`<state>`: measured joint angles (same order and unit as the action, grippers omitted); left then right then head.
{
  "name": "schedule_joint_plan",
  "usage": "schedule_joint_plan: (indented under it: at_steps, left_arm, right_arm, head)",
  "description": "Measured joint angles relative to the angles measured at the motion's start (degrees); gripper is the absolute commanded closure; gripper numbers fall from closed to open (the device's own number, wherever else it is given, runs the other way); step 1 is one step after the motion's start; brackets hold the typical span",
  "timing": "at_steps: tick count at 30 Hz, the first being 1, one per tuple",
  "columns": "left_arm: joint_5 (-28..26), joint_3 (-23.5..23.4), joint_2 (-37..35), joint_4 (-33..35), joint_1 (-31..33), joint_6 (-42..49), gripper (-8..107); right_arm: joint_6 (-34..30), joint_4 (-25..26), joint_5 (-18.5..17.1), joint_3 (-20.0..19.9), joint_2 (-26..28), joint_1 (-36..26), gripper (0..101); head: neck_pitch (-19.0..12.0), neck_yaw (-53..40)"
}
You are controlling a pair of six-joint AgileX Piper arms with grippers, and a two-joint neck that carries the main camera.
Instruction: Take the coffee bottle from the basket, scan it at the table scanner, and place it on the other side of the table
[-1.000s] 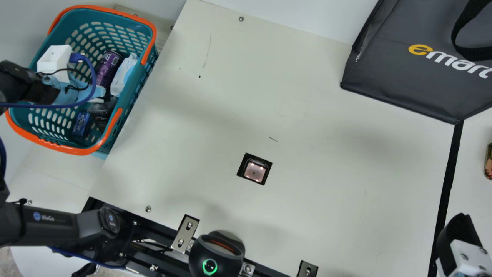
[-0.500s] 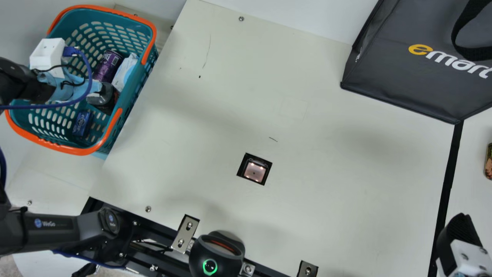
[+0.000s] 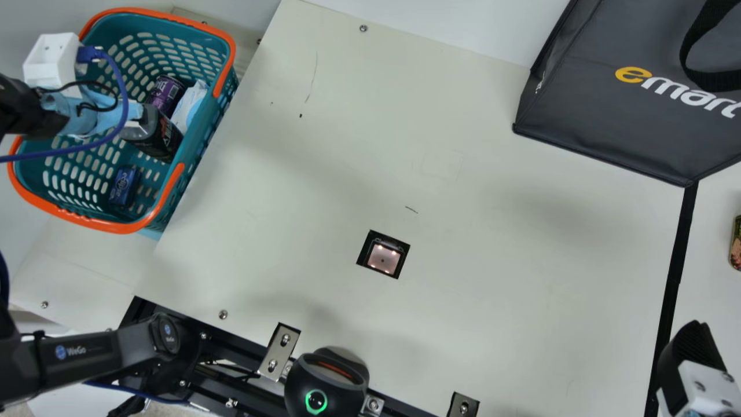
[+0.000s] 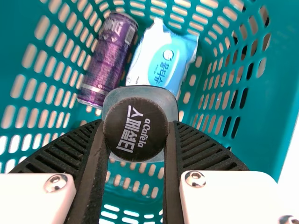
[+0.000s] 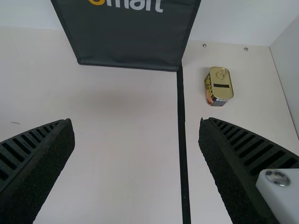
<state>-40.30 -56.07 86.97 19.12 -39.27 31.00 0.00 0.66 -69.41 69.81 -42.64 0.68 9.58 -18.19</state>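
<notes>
In the main view my left gripper (image 3: pixel 132 123) is over the teal basket (image 3: pixel 202 152), shut on the coffee bottle (image 3: pixel 157 136), which tilts and hangs inside the basket's rim outline. The left wrist view has the bottle's dark cap (image 4: pixel 135 128) between the two ribbed fingers of my left gripper (image 4: pixel 135 135). The table scanner (image 3: pixel 383 258) is a lit square set in the cream table (image 3: pixel 463 278). At the main view's lower right edge is my right gripper (image 3: pixel 692 347); in the right wrist view my right gripper (image 5: pixel 136 135) stands wide open over the table, holding nothing.
A purple can (image 3: pixel 164 95), a wet-wipe pack (image 3: pixel 189 107) and a blue box (image 3: pixel 124 186) lie in the basket. A dark bag (image 3: pixel 625 98) stands at the upper right. Beyond the black line (image 3: pixel 674 278) is a small tin (image 5: pixel 218 86). A black device (image 3: pixel 324 382) sits at the near edge.
My left gripper has moved up and leftward in the main view, bringing the coffee bottle up with it; more of the bottle's label shows. My right gripper has kept still.
</notes>
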Motion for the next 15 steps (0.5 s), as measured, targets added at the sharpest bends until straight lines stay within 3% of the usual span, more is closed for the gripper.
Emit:
schedule_joint_plan:
  at_steps: [15]
  left_arm:
    - [-9.6, -8.2, -7.9, -9.6, 4.0, -13.5, 107]
  right_arm:
    - [0.0, 0.0, 0.0, 0.0, 0.0, 0.0, 6]
  head:
    - [0.1, 0.0]
